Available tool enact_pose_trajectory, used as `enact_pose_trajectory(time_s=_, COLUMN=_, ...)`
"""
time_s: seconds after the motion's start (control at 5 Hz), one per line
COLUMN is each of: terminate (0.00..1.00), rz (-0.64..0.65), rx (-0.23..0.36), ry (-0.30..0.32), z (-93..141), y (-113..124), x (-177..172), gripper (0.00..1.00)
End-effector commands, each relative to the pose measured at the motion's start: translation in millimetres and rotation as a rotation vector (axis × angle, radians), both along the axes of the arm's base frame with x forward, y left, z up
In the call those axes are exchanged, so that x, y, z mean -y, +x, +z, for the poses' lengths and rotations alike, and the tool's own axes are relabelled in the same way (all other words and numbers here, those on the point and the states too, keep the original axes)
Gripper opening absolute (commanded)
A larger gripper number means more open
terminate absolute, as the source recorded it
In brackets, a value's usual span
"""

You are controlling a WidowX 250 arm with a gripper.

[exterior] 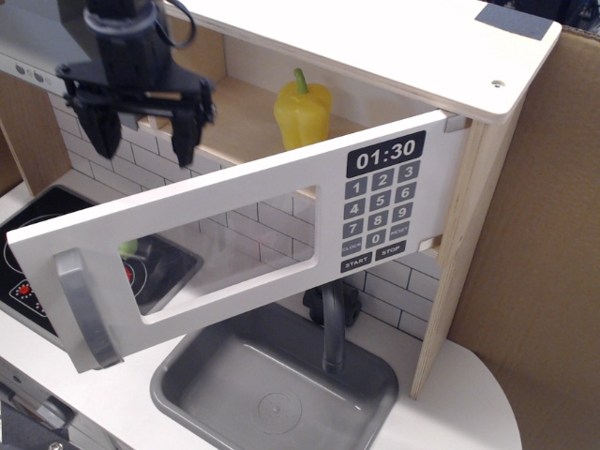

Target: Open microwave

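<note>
The microwave [487,141] is a wooden box with its white door [234,239] swung wide open toward me. The door has a clear window, a grey curved handle [84,309] at its left end, a black 01:30 display and a grey keypad [378,211]. A yellow pepper [302,111] stands inside the cavity. My black gripper [142,136] hangs open and empty at the upper left, above the door's top edge and clear of it, left of the pepper.
A grey sink [272,384] with a dark faucet [333,323] lies below the door. A black stovetop [37,262] is at the left, seen partly through the window. A grey range hood [37,47] is at the top left. Brown cardboard [544,281] stands at the right.
</note>
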State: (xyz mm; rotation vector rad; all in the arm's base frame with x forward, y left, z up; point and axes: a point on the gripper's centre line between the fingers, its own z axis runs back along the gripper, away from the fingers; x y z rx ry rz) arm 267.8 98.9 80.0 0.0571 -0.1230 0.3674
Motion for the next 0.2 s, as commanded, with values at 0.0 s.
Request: enact_pose_trajectory(time_s=0.0, terminate=1.0, rz=-0.001, rx=0.039, ry=0.014, z=18.2, y=5.0, x=-7.6, gripper=1.0)
